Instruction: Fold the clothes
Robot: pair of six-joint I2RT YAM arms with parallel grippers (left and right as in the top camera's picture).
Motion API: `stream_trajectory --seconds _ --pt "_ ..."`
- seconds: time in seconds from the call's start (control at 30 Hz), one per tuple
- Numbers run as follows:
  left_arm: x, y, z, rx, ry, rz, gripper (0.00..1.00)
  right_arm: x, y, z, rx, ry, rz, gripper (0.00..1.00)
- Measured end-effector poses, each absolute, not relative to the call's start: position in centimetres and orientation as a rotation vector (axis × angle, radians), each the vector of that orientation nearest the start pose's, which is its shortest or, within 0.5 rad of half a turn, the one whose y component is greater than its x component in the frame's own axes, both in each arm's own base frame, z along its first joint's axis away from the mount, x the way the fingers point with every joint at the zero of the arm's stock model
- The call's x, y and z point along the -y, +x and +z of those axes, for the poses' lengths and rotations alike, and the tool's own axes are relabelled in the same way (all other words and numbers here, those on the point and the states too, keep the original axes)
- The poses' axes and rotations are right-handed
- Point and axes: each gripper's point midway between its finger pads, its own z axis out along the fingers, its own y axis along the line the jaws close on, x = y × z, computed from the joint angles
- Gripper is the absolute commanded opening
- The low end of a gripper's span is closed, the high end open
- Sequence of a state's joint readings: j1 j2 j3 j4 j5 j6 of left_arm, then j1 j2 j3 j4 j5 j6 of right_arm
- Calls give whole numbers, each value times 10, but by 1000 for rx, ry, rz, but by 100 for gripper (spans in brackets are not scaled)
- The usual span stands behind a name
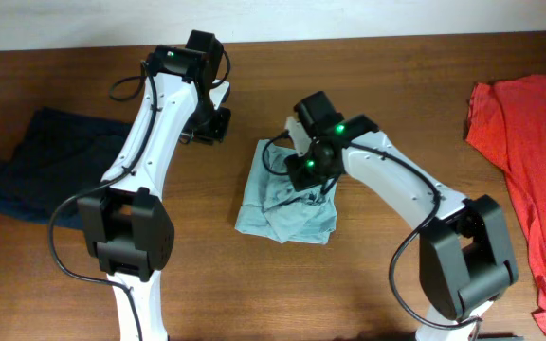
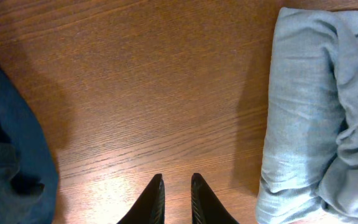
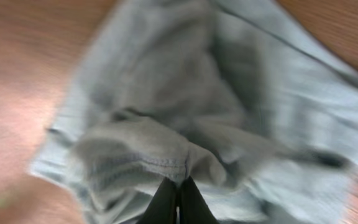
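Observation:
The pale grey-blue T-shirt (image 1: 287,204) lies crumpled and partly folded at the table's middle. My right gripper (image 3: 178,182) is shut on a stitched hem fold of this T-shirt (image 3: 166,81), which bunches at the fingertips. In the overhead view the right gripper (image 1: 303,182) hangs over the shirt's upper edge. To the left of the T-shirt (image 2: 309,112), my left gripper (image 2: 177,179) hovers over bare wood, its jaws slightly apart and empty. The dark navy garment (image 1: 50,161) lies at far left, and its edge (image 2: 8,149) shows in the left wrist view.
An orange-red shirt (image 1: 529,133) is spread along the right edge of the wooden table (image 1: 396,76). The left arm reaches across the upper left, between the navy garment and the T-shirt.

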State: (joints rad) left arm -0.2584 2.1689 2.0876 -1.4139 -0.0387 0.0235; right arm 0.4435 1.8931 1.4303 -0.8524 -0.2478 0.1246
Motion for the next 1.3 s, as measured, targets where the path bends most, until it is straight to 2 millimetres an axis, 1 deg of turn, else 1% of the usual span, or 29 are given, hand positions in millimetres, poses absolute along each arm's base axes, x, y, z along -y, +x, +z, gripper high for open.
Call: stream_trajectory --seconds 0.13,0.27,0.3,0.33,0.37,0.4,0.43,0.47,0.5,0.57,0.6,0.63,0.67,0.7,0.77,0.83,0.87,0.93,1.0,1.07,1.13,1.2,1.23,1.27,1.3 --pt "105 423 127 -3032 428 45 16 -161 364 76 -2933 -354 296 4" --pt "105 423 127 -3032 428 45 16 -110 371 81 -2963 -195 209 5" --pt "105 424 127 -3031 428 45 16 -99 372 81 -2971 -160 192 9" --pt "105 424 127 -3031 428 45 16 -94 373 80 -2973 -144 186 10" --pt "105 424 127 -3030 428 45 16 -83 374 80 -2979 -109 174 23" --pt "105 424 127 -3029 431 45 16 -77 376 80 -2977 -89 168 42" --pt "105 424 127 -3027 432 45 17 -71 379 80 -2971 -76 165 54" --pt "105 424 127 -3027 433 45 16 -67 382 81 -2959 -58 165 59" --pt "105 424 127 -3027 434 45 17 -64 383 81 -2956 -41 167 61" --pt "105 424 127 -3027 435 45 17 -59 385 81 -2952 -25 173 61" --pt "105 424 127 -3027 438 45 21 -59 384 81 -2954 -22 193 54" --pt "105 424 127 -3027 439 46 23 -63 382 82 -2962 -45 245 52" --pt "105 424 127 -3026 442 46 23 -68 379 82 -2966 -70 293 51" --pt "105 424 127 -3026 444 48 24 -83 370 85 -2976 -150 427 52" --pt "105 424 126 -3025 445 50 25 -107 361 91 -2957 -266 611 52" --pt "105 426 127 -3021 445 49 26 -129 356 96 -2925 -373 701 55" --pt "105 427 127 -3017 445 48 26 -134 355 96 -2919 -401 700 56" --pt "106 427 127 -3013 447 48 26 -149 353 94 -2905 -482 663 57" --pt "106 428 127 -3010 446 47 26 -164 350 90 -2907 -560 555 57" --pt "106 428 127 -3010 446 47 26 -174 347 86 -2899 -626 456 57" --pt "106 428 127 -3010 446 47 26 -177 346 82 -2903 -653 321 57" --pt "106 428 127 -3010 446 47 26 -172 347 76 -2916 -635 188 55" --pt "106 428 127 -3010 446 47 26 -167 349 71 -2926 -607 110 53" --pt "106 428 127 -3010 446 47 26 -162 350 69 -2930 -590 71 50" --pt "106 428 127 -3010 446 47 26 -154 354 66 -2939 -549 4 31"
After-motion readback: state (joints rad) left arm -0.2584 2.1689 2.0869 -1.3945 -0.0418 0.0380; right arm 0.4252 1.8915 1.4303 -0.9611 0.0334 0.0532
